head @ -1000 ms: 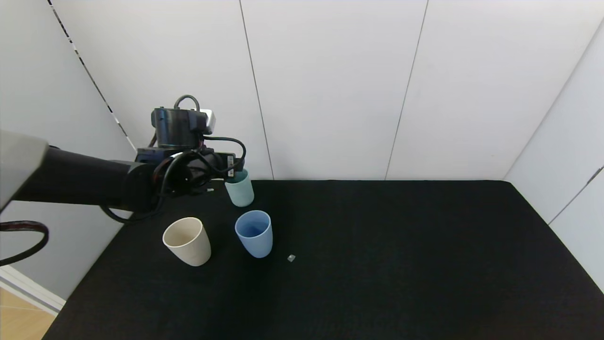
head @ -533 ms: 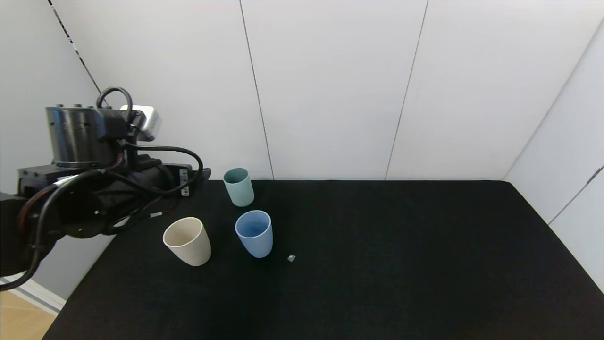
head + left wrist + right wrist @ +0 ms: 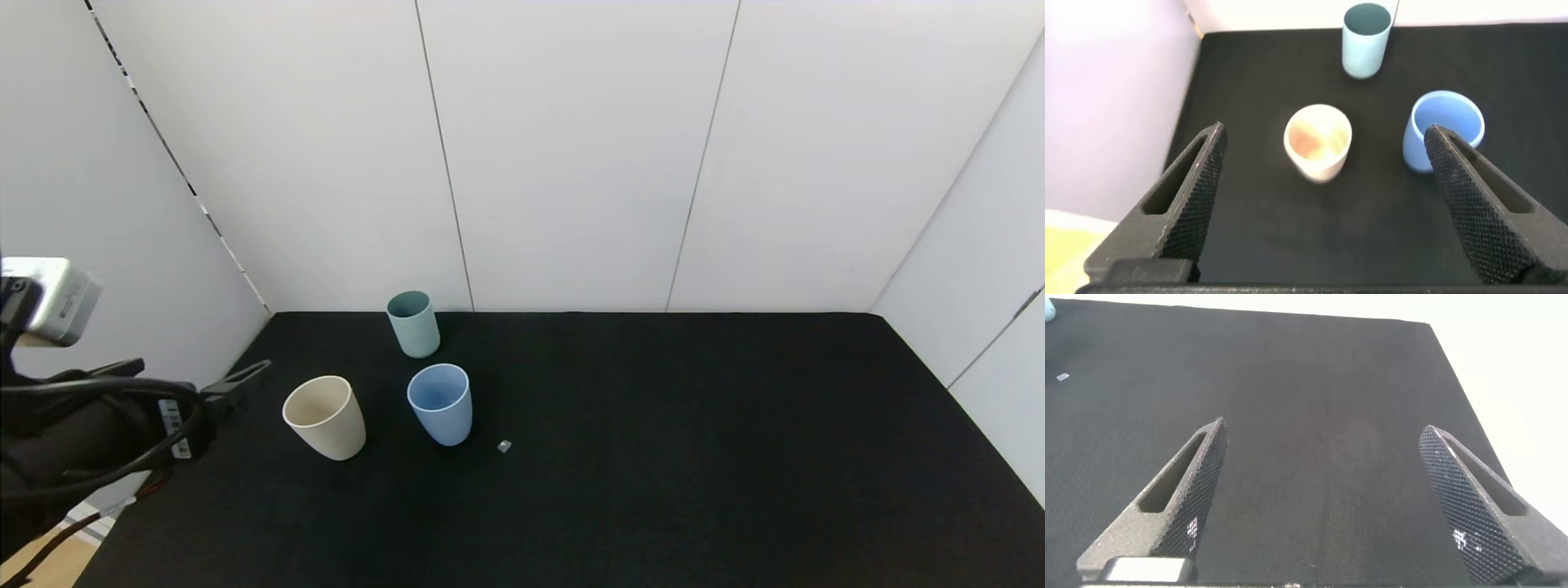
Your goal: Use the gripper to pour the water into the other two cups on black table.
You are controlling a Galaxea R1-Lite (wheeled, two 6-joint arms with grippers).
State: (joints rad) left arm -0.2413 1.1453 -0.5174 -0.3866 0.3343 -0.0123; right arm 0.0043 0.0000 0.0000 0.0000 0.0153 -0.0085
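Observation:
The beige cup [image 3: 324, 416] and the light blue cup [image 3: 441, 404] stand upright side by side on the black table [image 3: 653, 457]. A teal-green cup [image 3: 413, 324] stands upright behind them near the wall. My left gripper [image 3: 204, 369] is open and empty at the table's left edge, apart from all cups. In the left wrist view my left gripper [image 3: 1323, 135] looks at the beige cup [image 3: 1318, 153], the blue cup [image 3: 1443, 131] and the teal-green cup [image 3: 1364, 39]. My right gripper [image 3: 1323, 429] is open and empty over bare table [image 3: 1315, 392]. No water shows.
A tiny pale speck [image 3: 504, 446] lies on the table just right of the blue cup; it also shows in the right wrist view [image 3: 1062, 376]. White wall panels [image 3: 571, 163] close the back and both sides. The table's left edge [image 3: 163, 490] drops to the floor.
My left gripper has drawn back from the teal-green cup, moving left and up toward the table's near left edge. The teal-green cup stays upright; the other cups have not moved.

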